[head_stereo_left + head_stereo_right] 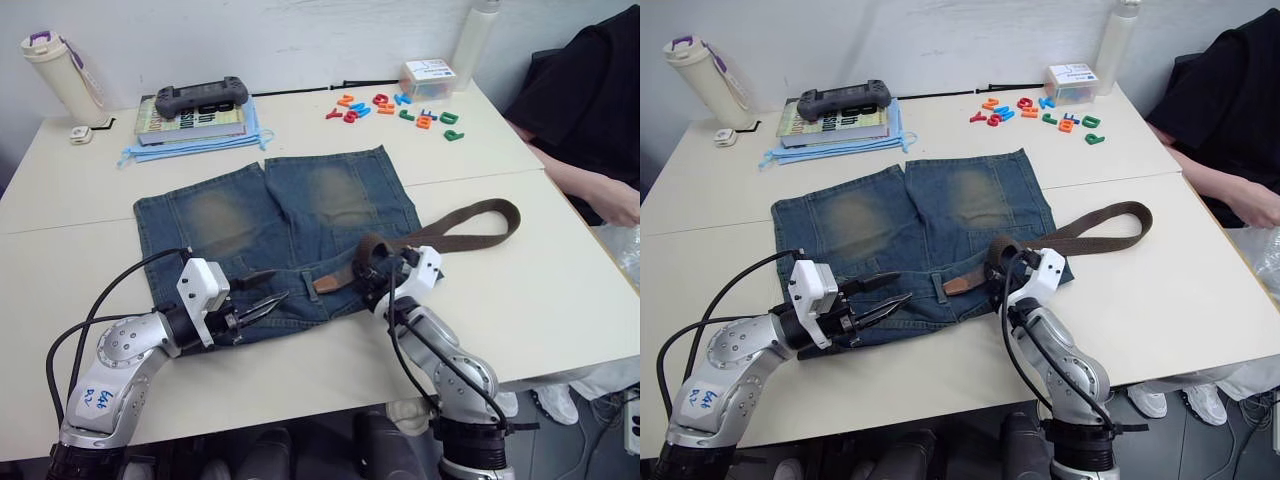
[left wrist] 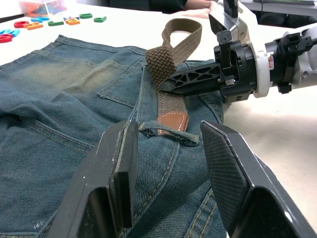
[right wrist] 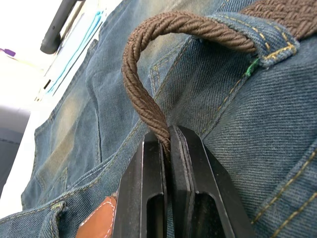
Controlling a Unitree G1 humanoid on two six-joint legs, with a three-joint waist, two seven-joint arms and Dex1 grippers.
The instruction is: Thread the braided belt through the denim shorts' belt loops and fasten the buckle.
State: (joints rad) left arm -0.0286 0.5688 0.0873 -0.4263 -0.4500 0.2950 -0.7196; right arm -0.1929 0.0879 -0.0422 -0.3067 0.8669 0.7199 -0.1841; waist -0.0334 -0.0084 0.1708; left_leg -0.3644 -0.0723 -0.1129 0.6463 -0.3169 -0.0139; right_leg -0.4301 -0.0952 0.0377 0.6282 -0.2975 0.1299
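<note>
White desk [image 1: 300, 390] carries the denim shorts [image 1: 270, 225]; right tool [image 3: 168, 148] pinches the braided belt [image 1: 470, 228], floppy, better gripped near its tan tip [image 2: 173, 121] at 6 o'clock. Left tool [image 2: 168, 163] gapes around a belt loop [image 2: 168, 132].

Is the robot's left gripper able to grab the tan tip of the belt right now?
Probably yes. The left gripper is open, and the tan tip lies just beyond its fingers, poking under a belt loop. That loop crosses in front, so it might get pinched too.
</note>
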